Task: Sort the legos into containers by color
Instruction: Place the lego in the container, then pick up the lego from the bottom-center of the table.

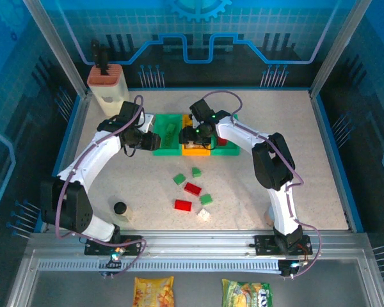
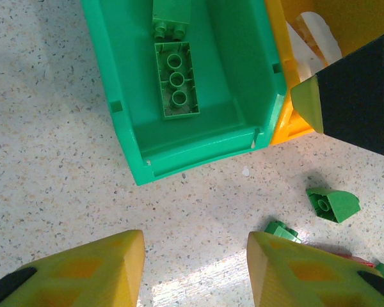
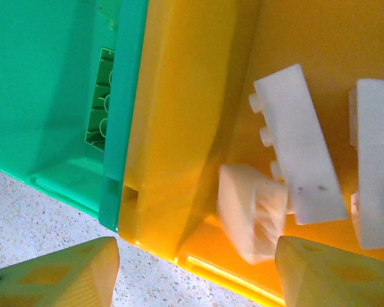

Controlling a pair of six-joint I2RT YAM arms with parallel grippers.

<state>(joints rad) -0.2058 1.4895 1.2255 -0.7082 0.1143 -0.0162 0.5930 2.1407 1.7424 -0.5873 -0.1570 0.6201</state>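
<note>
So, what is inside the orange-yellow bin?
Three white bricks show inside the orange-yellow bin; one of them is blurred. The right jaws cover part of its floor, and the far part is out of the picture, so more bricks cannot be ruled out.

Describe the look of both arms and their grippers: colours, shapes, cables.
The left arm and right arm both have white rounded links with black joint housings, and a greyish-purple cable loops along each. The left gripper and right gripper carry wedge-shaped yellow fingers with faint orange diamond patches and black marks near their outer edges.
</note>
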